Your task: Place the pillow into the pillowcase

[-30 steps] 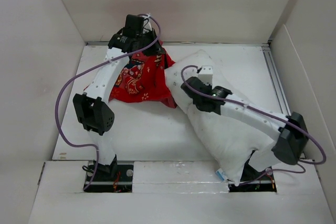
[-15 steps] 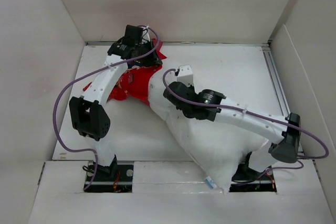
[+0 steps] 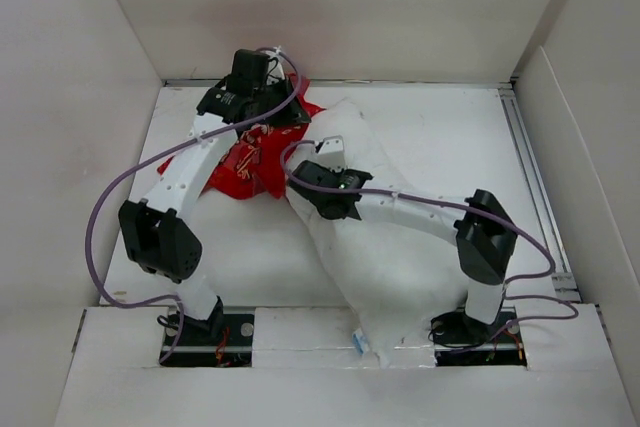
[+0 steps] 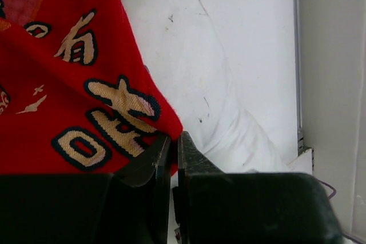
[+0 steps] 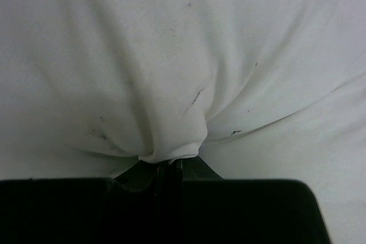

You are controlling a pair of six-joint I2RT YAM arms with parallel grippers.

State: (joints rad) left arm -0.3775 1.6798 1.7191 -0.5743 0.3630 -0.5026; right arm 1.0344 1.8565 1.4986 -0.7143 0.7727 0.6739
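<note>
The red pillowcase (image 3: 250,152) with gold characters lies at the back left of the table, and my left gripper (image 3: 290,115) is shut on its right edge. In the left wrist view the red cloth (image 4: 74,101) is pinched between the black jaws of the left gripper (image 4: 173,141). The white pillow (image 3: 385,247) lies diagonally from the pillowcase down to the near edge. My right gripper (image 3: 305,172) is shut on a bunched fold of the pillow, right beside the pillowcase. The right wrist view is filled by the pillow (image 5: 189,61), gathered at the right gripper (image 5: 168,161).
White walls enclose the table (image 3: 450,127) on three sides. A metal rail (image 3: 528,167) runs along the right edge. Purple cables loop from both arms. The pillow's near corner hangs over the front ledge (image 3: 300,327).
My right gripper has dragged the pillow left and toward the pillowcase; its end now meets the red cloth. My left gripper stays clamped on the pillowcase edge, shifted slightly toward the near edge.
</note>
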